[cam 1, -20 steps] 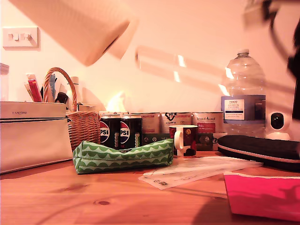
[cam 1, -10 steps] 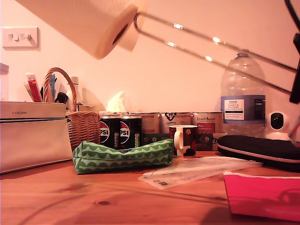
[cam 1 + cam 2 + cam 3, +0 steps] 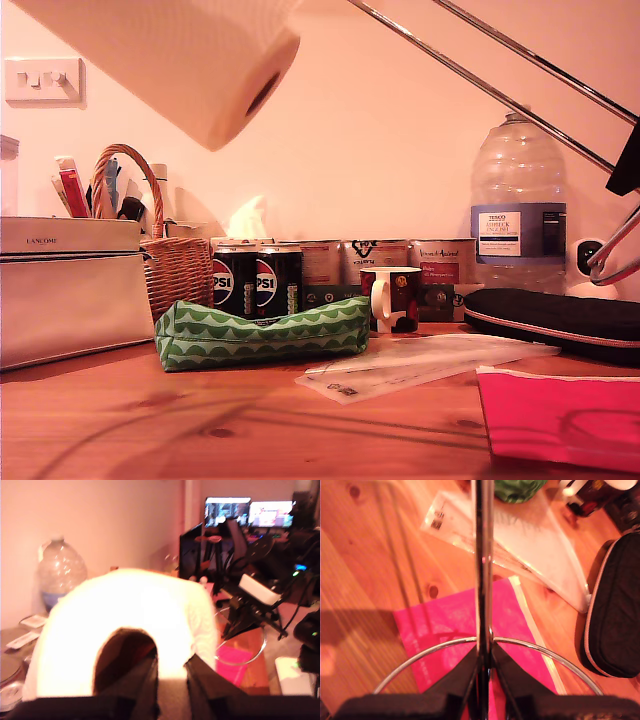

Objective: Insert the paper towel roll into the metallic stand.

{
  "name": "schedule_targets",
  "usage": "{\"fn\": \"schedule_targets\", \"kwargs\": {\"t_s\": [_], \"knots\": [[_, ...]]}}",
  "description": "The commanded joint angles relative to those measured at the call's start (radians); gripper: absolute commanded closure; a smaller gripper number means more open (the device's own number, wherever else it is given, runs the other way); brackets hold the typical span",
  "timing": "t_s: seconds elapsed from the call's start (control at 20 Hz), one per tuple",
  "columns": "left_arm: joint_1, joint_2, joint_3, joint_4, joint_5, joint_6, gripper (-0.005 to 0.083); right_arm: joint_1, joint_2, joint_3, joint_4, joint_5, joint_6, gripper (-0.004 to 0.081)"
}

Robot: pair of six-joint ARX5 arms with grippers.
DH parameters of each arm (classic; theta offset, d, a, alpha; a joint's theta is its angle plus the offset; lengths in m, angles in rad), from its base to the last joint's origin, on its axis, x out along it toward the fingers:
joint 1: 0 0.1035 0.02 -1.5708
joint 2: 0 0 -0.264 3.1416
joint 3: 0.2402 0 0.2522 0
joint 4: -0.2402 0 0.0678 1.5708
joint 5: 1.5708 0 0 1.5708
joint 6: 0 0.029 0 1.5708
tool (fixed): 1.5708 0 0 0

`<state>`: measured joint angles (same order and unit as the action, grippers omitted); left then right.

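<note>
While my first tool (image 3: 170,690) is gripping the wall of the large white paper towel roll (image 3: 190,60) aloft, my second tool (image 3: 484,680) is clamping the thin chrome wire stand (image 3: 520,95), tilted above the wooden surface (image 3: 250,430), roll and stand apart.

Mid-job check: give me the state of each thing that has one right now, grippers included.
paper towel roll: held aloft, tilted, not on stand
metallic stand: lifted, tilted, loop outside roll
my first gripper: shut on roll wall
my second gripper: shut on stand
green pouch: lying on table
</note>
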<state>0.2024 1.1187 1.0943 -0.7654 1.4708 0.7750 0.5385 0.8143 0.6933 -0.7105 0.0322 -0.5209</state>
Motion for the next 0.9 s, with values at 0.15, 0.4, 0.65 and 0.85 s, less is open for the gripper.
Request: {"fn": "schedule_targets", "kwargs": {"t_s": [0.15,0.4,0.65,0.85], "knots": [[-0.049,-0.006,0.003,0.009,-0.066,0.011,0.0796,0.006,-0.008,-0.024,0.018,-0.026,0.01,0.0783],[-0.051,-0.006,0.003,0.012,-0.065,0.008,0.0796,0.006,-0.009,-0.047,-0.007,-0.026,0.017,0.0783],[-0.051,-0.006,0.003,0.011,-0.004,0.008,0.0796,0.006,-0.008,-0.066,0.015,-0.024,0.017,0.0783],[-0.051,-0.006,0.003,0.01,0.033,0.008,0.0796,0.004,-0.008,-0.084,0.027,-0.021,0.016,0.0783]]}}
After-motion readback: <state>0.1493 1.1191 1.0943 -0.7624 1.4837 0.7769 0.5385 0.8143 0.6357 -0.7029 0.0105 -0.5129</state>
